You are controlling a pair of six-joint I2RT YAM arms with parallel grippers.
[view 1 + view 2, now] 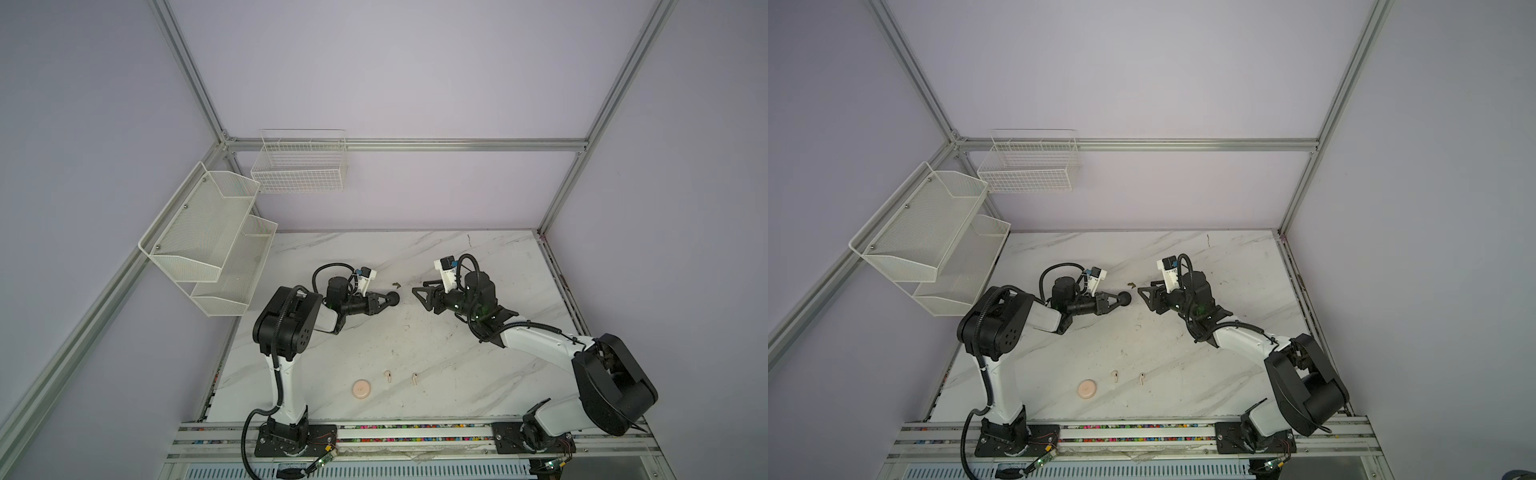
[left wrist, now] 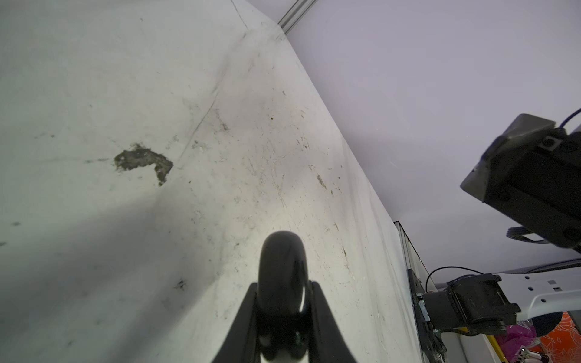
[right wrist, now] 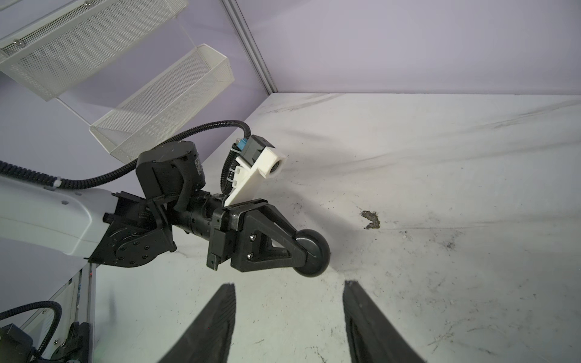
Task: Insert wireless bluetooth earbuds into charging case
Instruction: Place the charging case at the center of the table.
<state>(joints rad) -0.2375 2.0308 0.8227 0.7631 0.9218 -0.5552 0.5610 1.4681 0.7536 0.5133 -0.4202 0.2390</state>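
My left gripper (image 1: 388, 298) (image 2: 284, 284) is shut on a round black charging case (image 1: 393, 297) (image 2: 283, 261) (image 3: 312, 256), held on edge just above the middle of the marble table. My right gripper (image 1: 419, 299) (image 3: 289, 284) faces it from a short way off, open, with nothing between its fingers. Two pale pinkish-cream earbuds (image 1: 387, 375) (image 1: 414, 378) lie apart near the table's front, also seen in a top view (image 1: 1114, 375) (image 1: 1141, 377). A round pale pink case (image 1: 361, 390) (image 1: 1087, 390) lies shut beside them, to their left.
A small dark irregular chip in the table's surface shows just behind the two grippers. White mesh shelves (image 1: 208, 237) hang on the left wall and a wire basket (image 1: 299, 166) on the back wall, both above table level.
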